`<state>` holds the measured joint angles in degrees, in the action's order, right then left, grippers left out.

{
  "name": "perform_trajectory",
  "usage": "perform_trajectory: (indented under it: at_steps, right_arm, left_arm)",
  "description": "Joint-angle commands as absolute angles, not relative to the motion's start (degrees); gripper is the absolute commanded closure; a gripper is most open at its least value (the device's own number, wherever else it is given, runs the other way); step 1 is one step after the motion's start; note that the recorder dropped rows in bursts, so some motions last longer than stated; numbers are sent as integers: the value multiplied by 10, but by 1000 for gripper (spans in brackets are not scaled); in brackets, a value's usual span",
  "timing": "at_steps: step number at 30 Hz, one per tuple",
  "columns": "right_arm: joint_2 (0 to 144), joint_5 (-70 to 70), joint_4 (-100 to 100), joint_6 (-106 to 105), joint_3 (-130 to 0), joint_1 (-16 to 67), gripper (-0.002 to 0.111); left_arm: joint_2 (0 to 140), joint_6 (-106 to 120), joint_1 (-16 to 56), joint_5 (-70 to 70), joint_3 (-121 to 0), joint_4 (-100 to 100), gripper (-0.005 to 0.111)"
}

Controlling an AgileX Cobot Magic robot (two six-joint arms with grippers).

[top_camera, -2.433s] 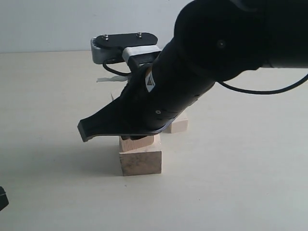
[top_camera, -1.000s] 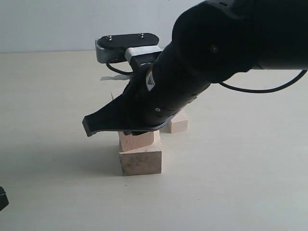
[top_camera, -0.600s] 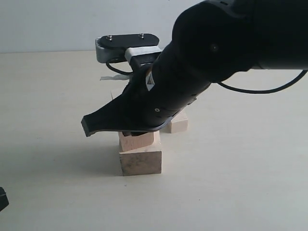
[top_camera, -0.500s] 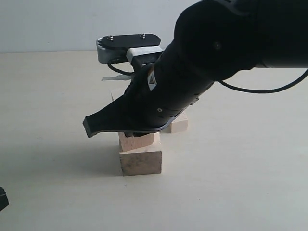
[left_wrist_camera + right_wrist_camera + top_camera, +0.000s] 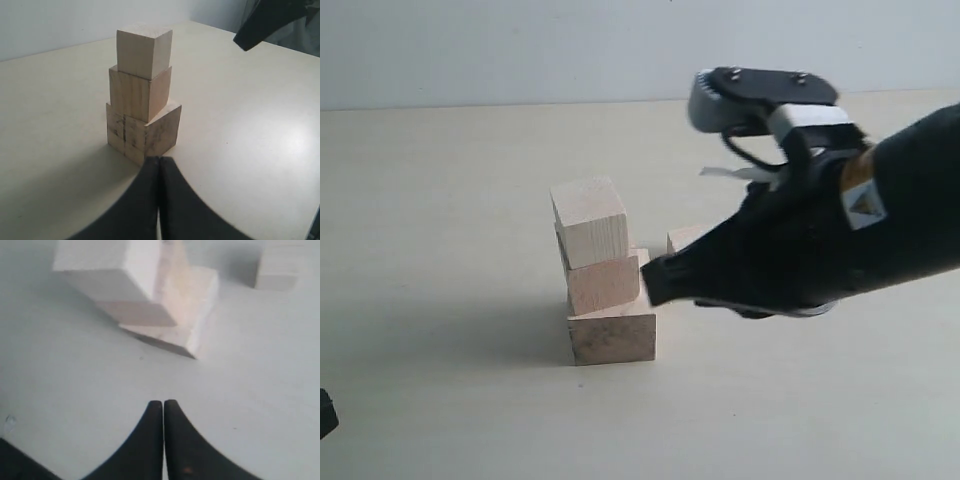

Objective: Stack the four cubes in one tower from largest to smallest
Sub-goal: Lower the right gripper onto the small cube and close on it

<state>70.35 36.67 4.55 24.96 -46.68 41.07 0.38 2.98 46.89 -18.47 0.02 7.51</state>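
We found three cubes (image 5: 605, 288) stacked mid-way across the bench (image 5: 440, 200), largest lowest, the fourth cube (image 5: 683, 238) loose just beside them toward the far edge, and right claw (image 5: 652, 280) and left claw (image 5: 159, 165) both closed and empty; the next move, we judged, called for grasping that last cube.

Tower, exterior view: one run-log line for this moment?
tower: three high, slightly crooked | smallest cube: unstacked, lying beside tower | right gripper: shut, empty, clear of tower | left gripper: shut, empty
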Motion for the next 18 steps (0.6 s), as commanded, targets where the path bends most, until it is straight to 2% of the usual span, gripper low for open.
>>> perform_trajectory:
  at_steps: [1, 5, 10, 13, 18]
  right_arm:
    - [694, 394, 0, 257, -456, 330, 95]
    - [729, 380, -14, 219, -467, 288, 74]
    - [816, 361, -14, 175, -526, 285, 51]
    - [875, 355, -14, 166, -565, 275, 47]
    - [963, 354, -14, 158, -610, 259, 47]
  left_arm:
    - [0, 30, 468, -183, 0, 78, 107]
    - [0, 30, 468, -183, 0, 78, 107]
    - [0, 30, 468, -183, 0, 78, 107]
    - [0, 30, 468, -183, 0, 78, 107]
    - [0, 30, 468, -183, 0, 78, 107]
